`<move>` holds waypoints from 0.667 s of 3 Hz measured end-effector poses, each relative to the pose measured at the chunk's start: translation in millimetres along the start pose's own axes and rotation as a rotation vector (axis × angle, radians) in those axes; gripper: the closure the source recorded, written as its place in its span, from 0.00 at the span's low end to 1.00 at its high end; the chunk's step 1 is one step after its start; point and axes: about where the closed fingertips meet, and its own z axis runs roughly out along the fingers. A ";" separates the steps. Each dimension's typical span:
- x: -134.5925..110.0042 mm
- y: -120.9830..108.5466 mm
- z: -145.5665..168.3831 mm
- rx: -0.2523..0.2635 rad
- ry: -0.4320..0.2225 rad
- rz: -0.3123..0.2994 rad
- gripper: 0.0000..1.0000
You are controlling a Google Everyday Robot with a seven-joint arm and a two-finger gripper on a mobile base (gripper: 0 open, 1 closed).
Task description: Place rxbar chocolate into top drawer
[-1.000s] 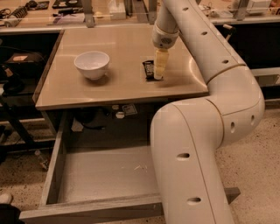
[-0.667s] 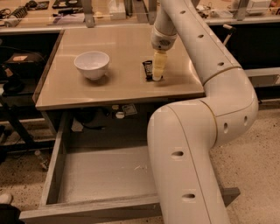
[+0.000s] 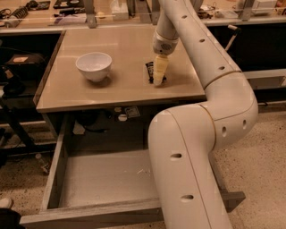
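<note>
The rxbar chocolate (image 3: 150,71), a small black-wrapped bar, lies flat on the tan table top to the right of the white bowl. My gripper (image 3: 158,79) points straight down onto the bar's right part and hides much of it. The top drawer (image 3: 105,179) is pulled open below the table's front edge. Its flat grey bottom is bare apart from a small pale speck, and my arm's big white links cover its right side.
A white bowl (image 3: 94,66) stands on the table (image 3: 120,44) to the left of the bar. A cluttered bench (image 3: 67,9) runs along the back. Dark equipment (image 3: 13,76) stands to the left. Cables and small parts show under the table top (image 3: 123,114).
My gripper has shifted slightly left and down over the bar. The bar, bowl and drawer have not moved.
</note>
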 end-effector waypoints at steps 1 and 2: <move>1.3 1.3 7.2 -0.013 -0.004 0.000 0.00; 6.7 3.5 13.0 -0.027 -0.009 0.002 0.00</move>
